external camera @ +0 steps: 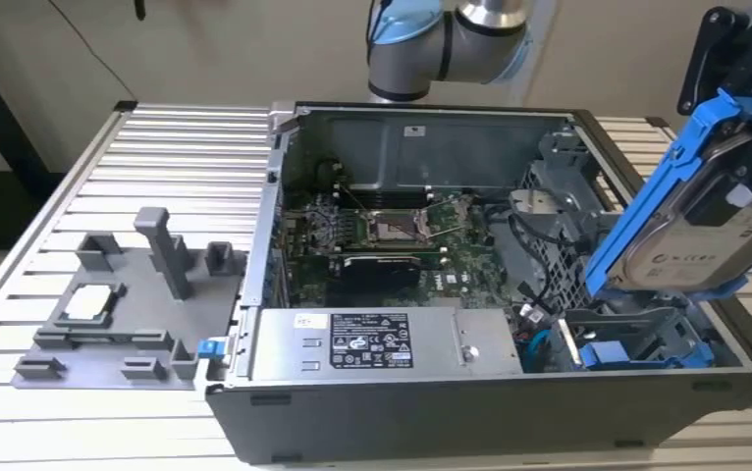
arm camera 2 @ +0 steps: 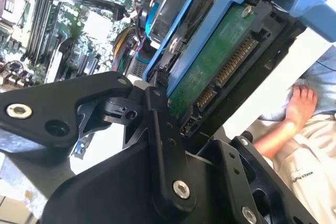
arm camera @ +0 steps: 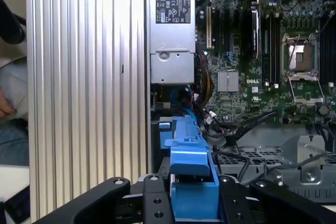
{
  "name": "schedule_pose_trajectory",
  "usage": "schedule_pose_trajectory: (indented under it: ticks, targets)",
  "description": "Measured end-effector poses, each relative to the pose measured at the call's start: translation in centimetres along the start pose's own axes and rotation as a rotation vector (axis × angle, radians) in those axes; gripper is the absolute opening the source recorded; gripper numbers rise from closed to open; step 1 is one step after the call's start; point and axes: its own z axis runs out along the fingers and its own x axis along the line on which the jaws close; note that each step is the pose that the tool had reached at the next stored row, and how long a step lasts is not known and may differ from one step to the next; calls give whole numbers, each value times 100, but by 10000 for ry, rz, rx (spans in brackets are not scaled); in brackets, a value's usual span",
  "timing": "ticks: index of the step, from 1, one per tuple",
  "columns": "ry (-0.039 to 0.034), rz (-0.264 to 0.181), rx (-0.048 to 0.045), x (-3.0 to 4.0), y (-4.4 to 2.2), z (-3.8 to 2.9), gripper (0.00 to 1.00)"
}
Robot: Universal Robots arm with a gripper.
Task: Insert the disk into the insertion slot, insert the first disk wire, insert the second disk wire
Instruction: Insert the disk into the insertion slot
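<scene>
Disk (external camera: pixel 693 231): stiff, hefty, shock-sensitive, I reckon; gripper (arm camera: pixel 191 199) jaws clamped on blue carrier (arm camera: pixel 190 156) sides, off circuit board (arm camera 2: pixel 210 61).

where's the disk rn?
At the exterior view's right, the disk hangs tilted in the gripper, above the drive bay at the right end of the computer case; not slotted in yet.
</scene>
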Motion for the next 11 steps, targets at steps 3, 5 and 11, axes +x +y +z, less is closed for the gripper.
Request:
schedule_pose_trajectory:
  ticks: [3, 5, 11]
  targets:
    - [-2, -1, 0, 0, -18, 44, 33]
    - [-2, -2, 0, -1, -35, 68, 33]
    - [-1, -3, 0, -2, -89, 142, 33]
